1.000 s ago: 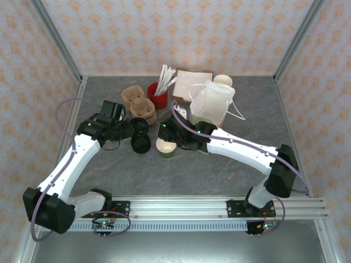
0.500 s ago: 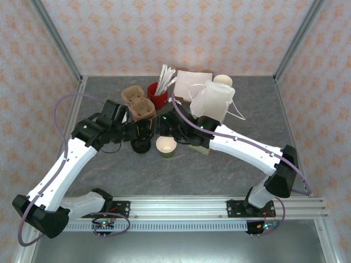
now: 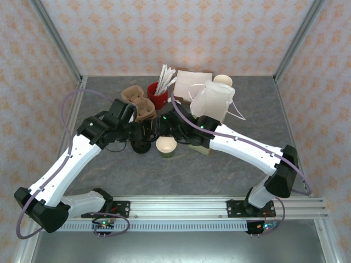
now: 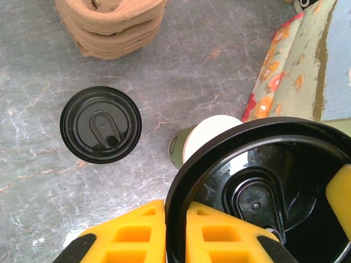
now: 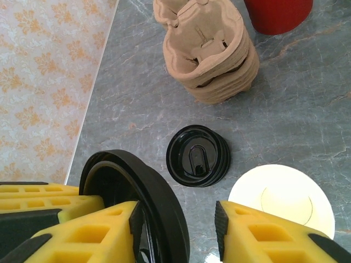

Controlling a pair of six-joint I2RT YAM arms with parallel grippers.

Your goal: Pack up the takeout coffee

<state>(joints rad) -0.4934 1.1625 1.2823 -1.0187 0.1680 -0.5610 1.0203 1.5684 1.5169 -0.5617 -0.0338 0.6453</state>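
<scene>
L fingers [image 4: 131,233] clamped on black lid [image 4: 263,186], R fingers [image 5: 258,235] apart; open green cup [image 4: 205,137], loose lid [image 4: 100,124] at its 9 o'clock.

1. From overhead the light is bright, even and soft. The table [image 3: 219,175] carries only faint, blurry shadows tucked close under whatever stands on it.
2. Nothing looks harsh up there: the wallpaper [image 3: 164,33] and the grey marbling read clearly from corner to corner.
3. In the left wrist view the glossy black lid [image 4: 263,181] throws white streaks of glare along its rim and ridges.
4. The yellow pads [image 4: 137,235], right against that lens, look soft. The loose lid [image 4: 100,124] lying on the table is crisp.
5. In the right wrist view the inside of the olive-green cup [image 5: 282,197] glows almost washed out.
6. Both wrist views have a wide-angle look, with near things looming large.
</scene>
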